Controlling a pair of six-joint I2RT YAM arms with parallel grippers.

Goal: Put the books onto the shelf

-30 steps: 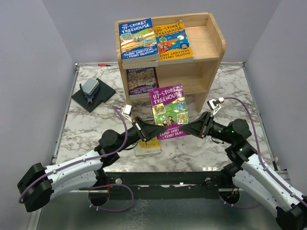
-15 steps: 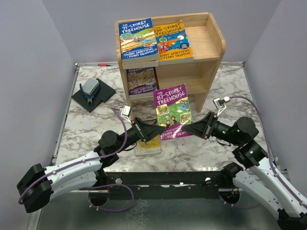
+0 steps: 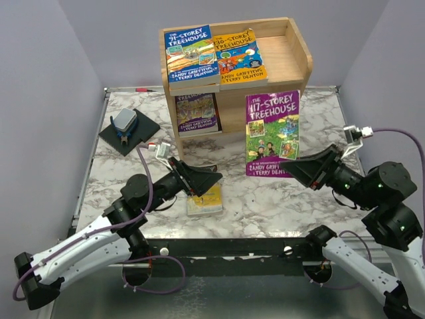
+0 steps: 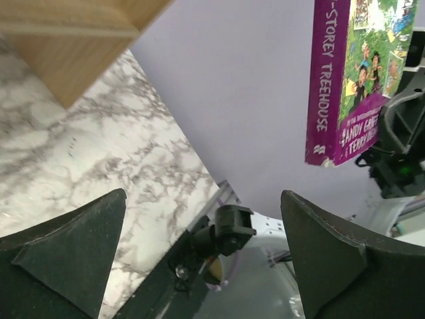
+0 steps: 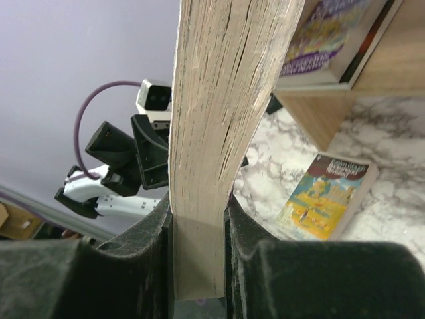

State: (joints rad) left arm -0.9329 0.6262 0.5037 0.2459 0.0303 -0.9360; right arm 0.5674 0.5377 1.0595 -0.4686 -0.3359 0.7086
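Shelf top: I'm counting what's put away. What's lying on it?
A blue book and an orange book lie side by side on the shelf; a book on the lower shelf beneath them is visible.

1. Left gripper: two dark wedge-shaped fingers are framing the lower corners, standing wide apart with nothing between them.
2. Marble tabletop: white with grey veining, it is running diagonally across the left half.
3. Shelf: only a light wooden corner is showing at upper left, sitting on the marble.
4. Purple book: it is hanging upright in the air at upper right, spine facing the camera and reading "-STOREY TREEHOUSE", its green cartoon cover angling away.
5. Right gripper: a dark shape is meeting the book's lower right corner.
6. Lilac wall: it is filling the middle.
7. Black arm joint: it is sitting at the table edge.
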